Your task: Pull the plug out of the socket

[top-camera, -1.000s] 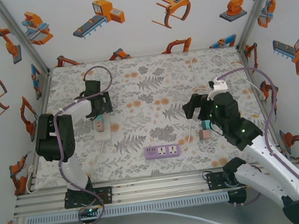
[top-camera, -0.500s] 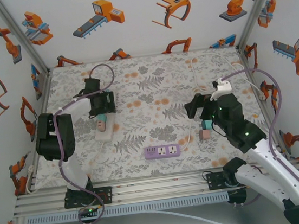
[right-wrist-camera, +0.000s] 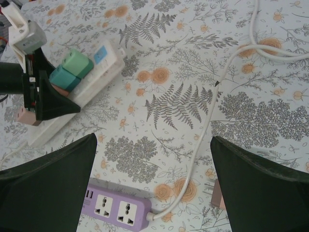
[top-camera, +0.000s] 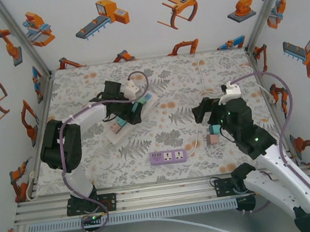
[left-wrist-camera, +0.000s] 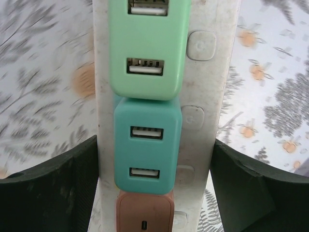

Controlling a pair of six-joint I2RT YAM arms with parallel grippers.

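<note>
A white power strip (top-camera: 118, 129) is held diagonally above the floral mat. It carries a green plug (left-wrist-camera: 147, 48), a teal plug (left-wrist-camera: 147, 145) and a pink plug (left-wrist-camera: 145, 215) in a row. My left gripper (top-camera: 130, 112) is closed on the strip, with one finger on each side of the strip and the teal plug between them; the left finger (left-wrist-camera: 53, 188) sits against the strip's edge. From the right wrist the strip (right-wrist-camera: 104, 72) shows with the green plug (right-wrist-camera: 77, 63) and teal plug (right-wrist-camera: 61, 76). My right gripper (top-camera: 204, 110) hangs open over bare mat, holding nothing.
A purple power strip (top-camera: 168, 157) lies near the front, its white cable (right-wrist-camera: 207, 121) running back across the mat. A loose pink plug (top-camera: 213, 139) and a teal one (top-camera: 215, 128) lie under the right arm. Printed walls enclose the table.
The left arm has swung right with the white strip. The strip has turned from lengthwise to diagonal and shifted right. The right arm has hardly moved.
</note>
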